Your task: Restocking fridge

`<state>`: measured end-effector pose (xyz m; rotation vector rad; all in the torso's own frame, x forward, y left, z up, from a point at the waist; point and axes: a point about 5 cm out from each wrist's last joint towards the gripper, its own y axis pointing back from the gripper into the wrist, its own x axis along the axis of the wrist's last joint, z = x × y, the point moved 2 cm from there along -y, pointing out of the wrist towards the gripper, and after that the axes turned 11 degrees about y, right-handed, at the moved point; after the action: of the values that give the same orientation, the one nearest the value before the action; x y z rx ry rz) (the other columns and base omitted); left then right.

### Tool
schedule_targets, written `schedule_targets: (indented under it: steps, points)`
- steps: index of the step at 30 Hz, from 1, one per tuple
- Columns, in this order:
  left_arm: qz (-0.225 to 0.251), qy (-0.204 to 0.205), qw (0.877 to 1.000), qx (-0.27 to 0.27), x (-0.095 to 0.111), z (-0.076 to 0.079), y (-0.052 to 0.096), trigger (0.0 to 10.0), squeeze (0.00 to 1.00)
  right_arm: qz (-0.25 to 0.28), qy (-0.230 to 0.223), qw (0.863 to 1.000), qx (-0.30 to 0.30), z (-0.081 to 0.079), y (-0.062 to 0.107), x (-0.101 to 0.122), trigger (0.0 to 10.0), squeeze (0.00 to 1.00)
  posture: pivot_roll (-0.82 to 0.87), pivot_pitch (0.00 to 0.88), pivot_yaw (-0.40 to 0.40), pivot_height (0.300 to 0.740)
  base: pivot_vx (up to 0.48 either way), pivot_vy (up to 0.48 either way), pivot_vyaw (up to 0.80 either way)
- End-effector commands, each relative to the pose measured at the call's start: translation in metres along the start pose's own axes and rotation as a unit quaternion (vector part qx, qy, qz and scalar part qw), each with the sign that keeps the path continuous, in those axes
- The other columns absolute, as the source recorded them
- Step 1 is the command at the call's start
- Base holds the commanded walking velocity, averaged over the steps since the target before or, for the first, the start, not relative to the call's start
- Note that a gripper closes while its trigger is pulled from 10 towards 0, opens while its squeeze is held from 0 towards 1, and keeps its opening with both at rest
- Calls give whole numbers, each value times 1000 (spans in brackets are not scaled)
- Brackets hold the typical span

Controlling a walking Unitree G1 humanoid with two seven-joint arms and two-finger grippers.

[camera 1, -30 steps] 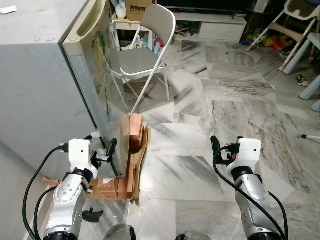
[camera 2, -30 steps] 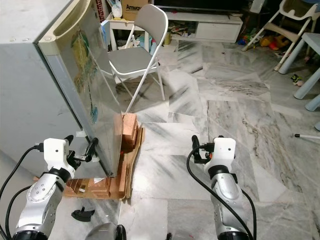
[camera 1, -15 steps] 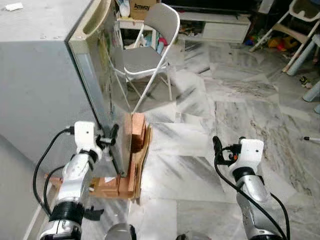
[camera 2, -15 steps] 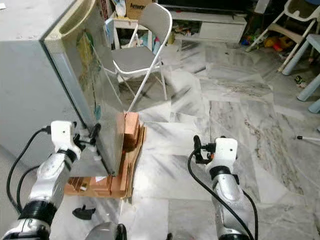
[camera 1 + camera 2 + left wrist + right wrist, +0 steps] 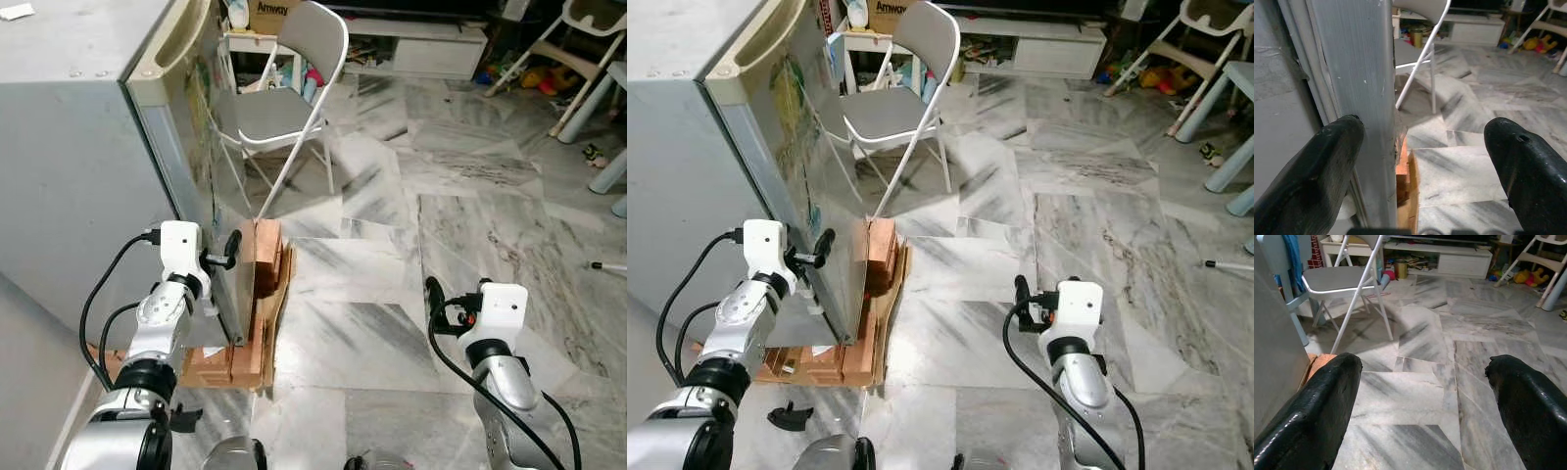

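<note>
- One grey fridge (image 5: 69, 166) stood at the robot's left on the marble floor (image 5: 392, 255), its door (image 5: 201, 196) shut or nearly so, with its edge facing the robot.
- The left gripper (image 5: 223, 262) was raised at the lower part of the door edge. Its two black fingers (image 5: 1317, 161) were spread wide, one on each side of the metal edge, as the left wrist view showed, and I could not tell whether either touched it.
- The right gripper (image 5: 434, 305) hung low over bare floor, well apart from the fridge. Its two fingers (image 5: 1317, 401) were wide apart in the right wrist view, with nothing between them.
- One stack of wooden blocks (image 5: 263, 264) and flattened cardboard (image 5: 230, 364) lay on the floor against the foot of the fridge, just beside the left gripper.
- One grey folding chair (image 5: 294, 98) stood beyond the fridge, its seat facing it.
- One cardboard box (image 5: 269, 15) sat on a small white stand (image 5: 245, 44) behind the chair.
- One low white cabinet (image 5: 421, 54) ran along the far wall, with toys (image 5: 539, 78) scattered on the floor near it.
- One small black piece (image 5: 181, 419) lay on the floor near the left arm.
</note>
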<state>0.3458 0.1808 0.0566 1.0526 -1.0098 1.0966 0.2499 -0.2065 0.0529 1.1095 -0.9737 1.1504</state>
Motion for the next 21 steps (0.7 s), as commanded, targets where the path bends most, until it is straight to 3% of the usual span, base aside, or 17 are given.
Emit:
schedule_targets:
  steps: [1, 12, 15, 21]
  points:
    - [-1, -3, 1000, 14, 2, -4, -2, 10000, 0, 6, 3, 1000, -7, 3, 0, 5, 10000, 0, -55, 36, -16, 740, 0, 0, 0]
    - [-20, -14, 999, 28, -3, -2, -5, 10000, 0, 1, 3, 1000, -6, 2, 2, 4, 10000, 0, -48, 44, -12, 740, 0, 0, 0]
    - [-28, -28, 998, 55, -4, -6, -7, 10000, 0, -1, 2, 1000, -4, 1, 2, 4, 10000, 0, -48, 43, -11, 740, 0, 0, 0]
    - [-27, -26, 998, 44, 0, -1, -11, 10000, 0, -1, 2, 1000, -3, 0, 1, 4, 10000, 0, -48, 43, -9, 740, 0, 0, 0]
